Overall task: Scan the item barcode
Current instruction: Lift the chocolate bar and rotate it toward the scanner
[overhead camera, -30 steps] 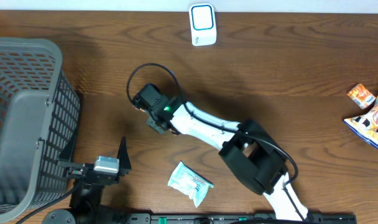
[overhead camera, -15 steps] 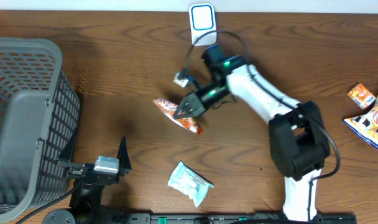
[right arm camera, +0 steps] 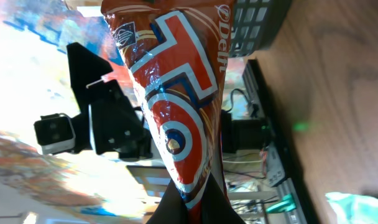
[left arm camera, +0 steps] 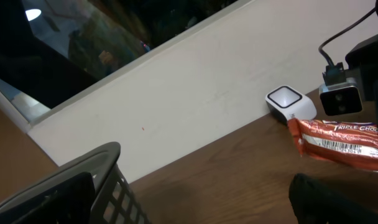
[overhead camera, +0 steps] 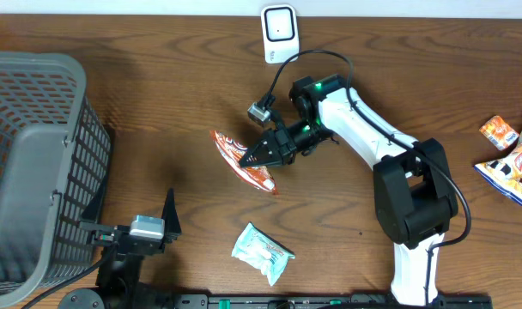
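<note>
Orange-red snack packet (overhead camera: pixel 257 177) is pinched near its middle by the shut jaws of the right gripper (overhead camera: pixel 251 157), over the wooden table (overhead camera: pixel 158 86) and near the white scanner (overhead camera: pixel 279 33). Both packet ends stick out past the fingers. The left gripper (overhead camera: pixel 132 202) sits beside the grey basket (overhead camera: pixel 89 154), jaws spread wide and holding nothing.

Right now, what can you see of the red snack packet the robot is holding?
The packet is a long, shiny wrapper, red-orange with white and blue bands and a round badge. One side shows white "TRIPLE CHOC" lettering and a barcode. The right end effector is shut on it about halfway along; nothing else touches it. It seems lifted off the table, tilted, some way from the white scanner.
</note>
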Motion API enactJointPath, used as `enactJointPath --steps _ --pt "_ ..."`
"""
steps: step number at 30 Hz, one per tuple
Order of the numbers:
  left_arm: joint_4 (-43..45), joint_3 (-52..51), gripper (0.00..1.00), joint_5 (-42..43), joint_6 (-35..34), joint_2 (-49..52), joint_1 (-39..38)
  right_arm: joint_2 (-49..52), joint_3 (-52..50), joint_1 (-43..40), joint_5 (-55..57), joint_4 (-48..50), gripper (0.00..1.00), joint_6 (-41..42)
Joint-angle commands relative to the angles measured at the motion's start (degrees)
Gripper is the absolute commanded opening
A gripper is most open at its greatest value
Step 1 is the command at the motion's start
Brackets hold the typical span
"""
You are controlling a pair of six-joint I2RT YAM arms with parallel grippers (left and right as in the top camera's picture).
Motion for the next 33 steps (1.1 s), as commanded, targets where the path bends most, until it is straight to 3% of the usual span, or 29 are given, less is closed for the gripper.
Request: enactJointPath --steps 1,12,25,28,29,33 --pt "0.3 0.2 1.00 -0.7 0.3 -0.3 -0.3 -0.2 -0.2 1.2 -3.1 -2.0 0.01 -1.1" --pt "0.3 0.2 1.00 -0.7 0.3 -0.3 -0.3 -0.2 -0.2 1.4 -3.1 -8.1 0.01 -5.5" --pt "0.3 0.2 1.00 -0.7 0.3 -0.3 -0.3 -0.2 -0.2 1.2 -1.8 -8.2 0.01 -6.9" --pt "0.3 0.2 1.00 -0.7 0.3 -0.3 -0.3 -0.2 -0.2 1.0 10.5 -4.0 0.01 -13.3" --pt "0.3 0.2 1.00 -0.7 0.3 -0.3 -0.3 -0.2 -0.2 0.8 17.2 -1.3 0.01 -11.6" --pt "0.3 0.2 1.00 -0.7 0.3 -0.3 -0.3 -0.2 -0.2 -0.5 24.6 5.6 0.02 -3.1"
